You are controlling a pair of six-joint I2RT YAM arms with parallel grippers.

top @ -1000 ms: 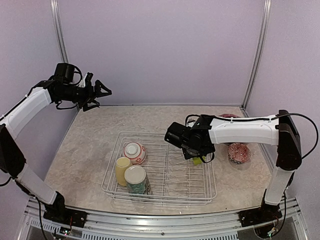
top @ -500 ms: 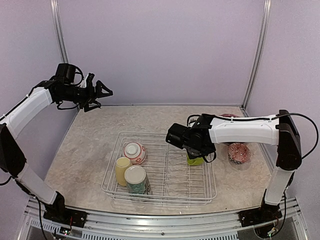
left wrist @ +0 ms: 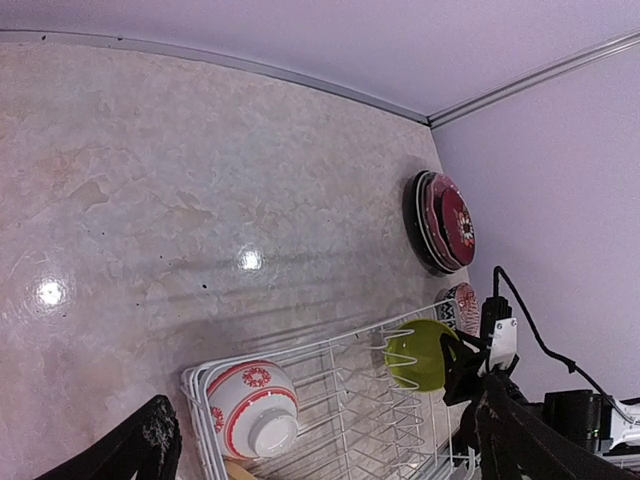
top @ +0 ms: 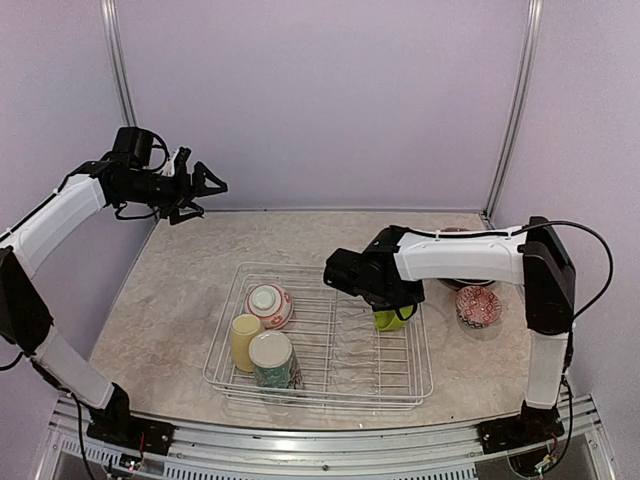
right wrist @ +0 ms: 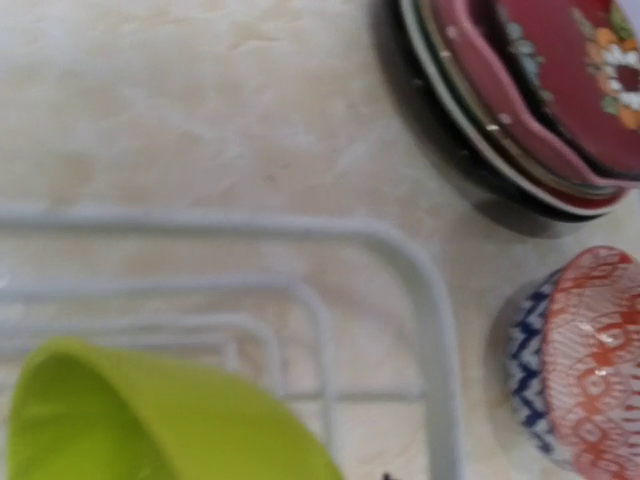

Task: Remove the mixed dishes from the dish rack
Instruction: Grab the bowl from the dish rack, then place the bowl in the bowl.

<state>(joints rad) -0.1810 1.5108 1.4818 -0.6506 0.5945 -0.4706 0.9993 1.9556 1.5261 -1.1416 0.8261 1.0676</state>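
The lime-green bowl (top: pixel 389 320) sits right of centre in the top view. It is tipped on edge over the right end of the dish rack (top: pixel 345 355), just inside its rim. The right gripper (top: pixel 392 308) is directly above it and looks pinched onto the bowl's rim, though the fingers themselves are hidden. Beyond the rim, further right, wait the red lattice bowl (top: pixel 478 305) and the plate stack (right wrist: pixel 530 120). The left gripper (top: pixel 210 186) hangs spread wide at upper left, well apart. Against a second ago, more green shows and the right forearm has swung leftward.
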